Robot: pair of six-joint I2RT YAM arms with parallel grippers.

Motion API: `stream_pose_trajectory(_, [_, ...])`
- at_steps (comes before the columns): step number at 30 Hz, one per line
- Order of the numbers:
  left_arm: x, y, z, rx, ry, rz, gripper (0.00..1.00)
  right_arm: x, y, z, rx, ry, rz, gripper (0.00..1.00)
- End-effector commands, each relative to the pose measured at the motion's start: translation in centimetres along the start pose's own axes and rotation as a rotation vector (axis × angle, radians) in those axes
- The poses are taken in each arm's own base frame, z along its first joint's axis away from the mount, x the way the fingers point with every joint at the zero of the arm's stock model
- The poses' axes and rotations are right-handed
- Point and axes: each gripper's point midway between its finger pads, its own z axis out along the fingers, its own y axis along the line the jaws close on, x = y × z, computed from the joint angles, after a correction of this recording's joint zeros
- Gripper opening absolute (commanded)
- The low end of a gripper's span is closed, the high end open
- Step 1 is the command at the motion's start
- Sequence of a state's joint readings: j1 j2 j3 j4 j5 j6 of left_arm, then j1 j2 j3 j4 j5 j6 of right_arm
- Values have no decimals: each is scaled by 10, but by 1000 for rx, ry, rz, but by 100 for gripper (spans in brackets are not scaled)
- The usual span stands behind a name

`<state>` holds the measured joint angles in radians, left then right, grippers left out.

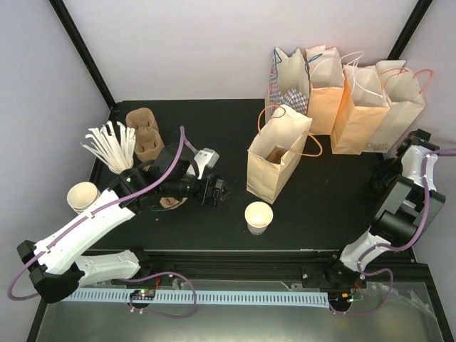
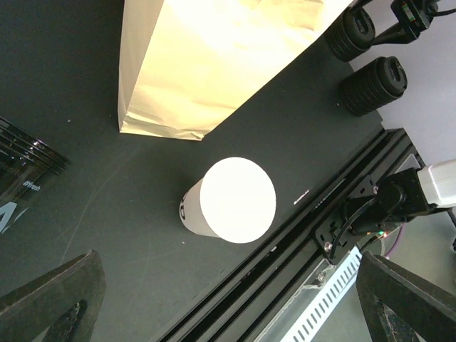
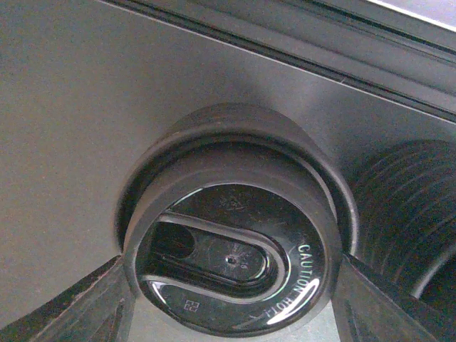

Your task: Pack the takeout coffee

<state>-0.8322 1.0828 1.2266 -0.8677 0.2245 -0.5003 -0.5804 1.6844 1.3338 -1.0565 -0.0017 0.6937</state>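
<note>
The takeout coffee cup (image 1: 258, 216), white with black lettering and no lid, stands upright near the front edge, just in front of an open brown paper bag (image 1: 276, 153). In the left wrist view the cup (image 2: 237, 199) sits ahead of my left gripper (image 2: 228, 260), which is open and empty, jaws spread wide. In the top view the left gripper (image 1: 216, 191) is left of the cup. My right gripper (image 3: 231, 267) grips a round black lid (image 3: 228, 256) on both sides, atop a lid stack (image 3: 235, 125) at the far right (image 1: 381, 179).
Several paper bags (image 1: 349, 92) stand at the back right. White straws (image 1: 110, 146), cardboard cup carriers (image 1: 142, 132) and a cream cup (image 1: 83, 196) are at the left. A stack of clear cups with pale lettering (image 2: 21, 185) lies near the left gripper. Two lid stacks (image 2: 370, 85) show beyond the bag (image 2: 214, 64).
</note>
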Motion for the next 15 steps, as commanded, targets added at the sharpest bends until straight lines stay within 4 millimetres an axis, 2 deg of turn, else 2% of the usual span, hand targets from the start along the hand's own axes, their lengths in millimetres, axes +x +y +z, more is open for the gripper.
stream_pose_trajectory(1, [-6,-7,2,34,-14,10,99,8,3,-7,18,-6,-51,70])
stream_pose_trajectory(4, [-6,-7,2,39,-15,10,99,22,24,-17,94,-107,-221,71])
stream_pose_trajectory(6, [-7,-8,3,44,-16,11,99,35,31,-17,137,-121,-294,71])
stream_pose_trajectory(11, [-7,-10,2,50,-13,5,99,45,19,-2,114,-67,-230,70])
stream_pose_trajectory(15, [-5,-8,1,49,-24,1,99,44,40,-36,223,-296,-400,71])
